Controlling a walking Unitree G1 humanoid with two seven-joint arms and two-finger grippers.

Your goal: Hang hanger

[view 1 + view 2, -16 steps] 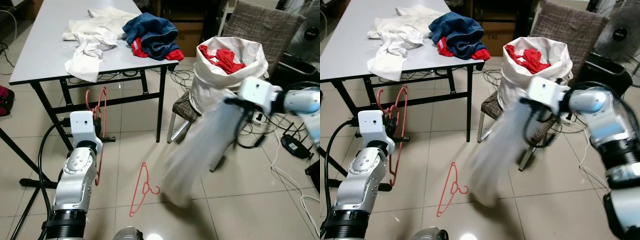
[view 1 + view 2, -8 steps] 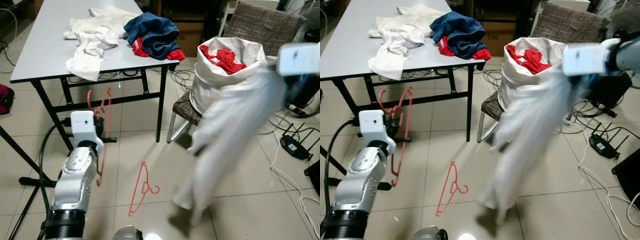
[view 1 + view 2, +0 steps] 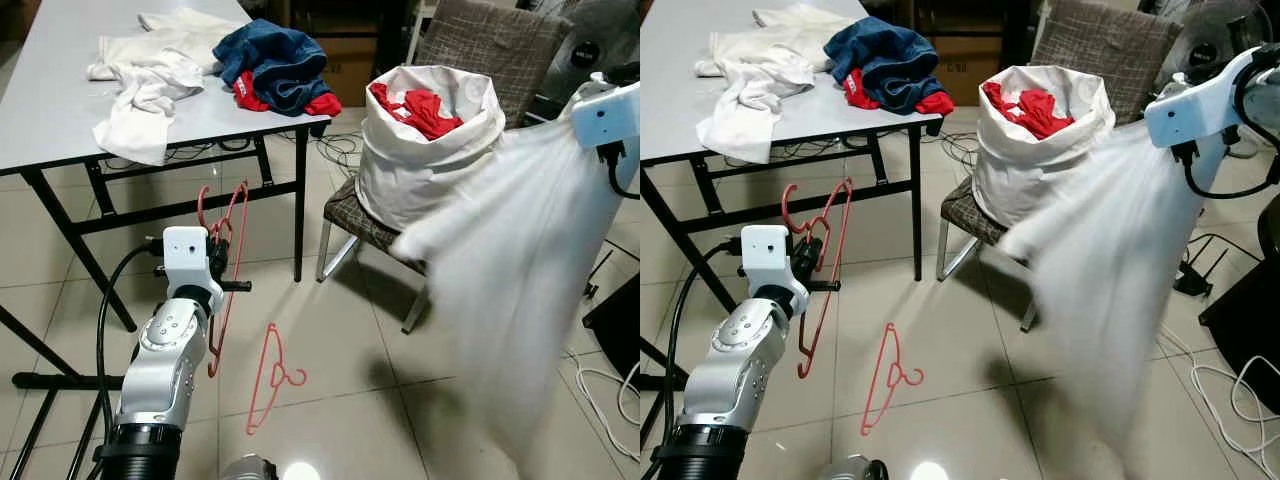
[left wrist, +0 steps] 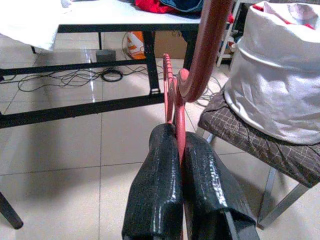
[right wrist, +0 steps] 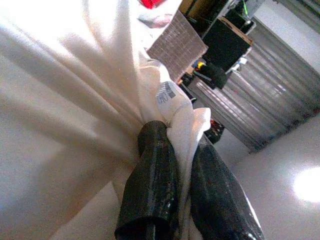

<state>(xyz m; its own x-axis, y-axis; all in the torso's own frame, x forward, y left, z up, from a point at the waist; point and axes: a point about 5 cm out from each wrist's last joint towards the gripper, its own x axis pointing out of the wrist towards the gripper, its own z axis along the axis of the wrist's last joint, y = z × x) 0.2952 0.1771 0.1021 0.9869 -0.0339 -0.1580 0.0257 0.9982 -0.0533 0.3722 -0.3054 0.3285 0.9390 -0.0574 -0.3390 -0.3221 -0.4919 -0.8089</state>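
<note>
Hanger [image 4: 176,105] pinched between left claw [image 4: 181,150] fingers.

A glossy tiled floor [image 3: 340,330] is seen beneath a grey surface [image 3: 60,110] on black legs; cables [image 3: 345,150] are strewn behind a checked chair [image 3: 375,225].

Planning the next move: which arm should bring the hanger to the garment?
Left, probably. The left gripper is shut on the red hanger, while the right gripper is shut on the white garment, held up beside the chair.
</note>
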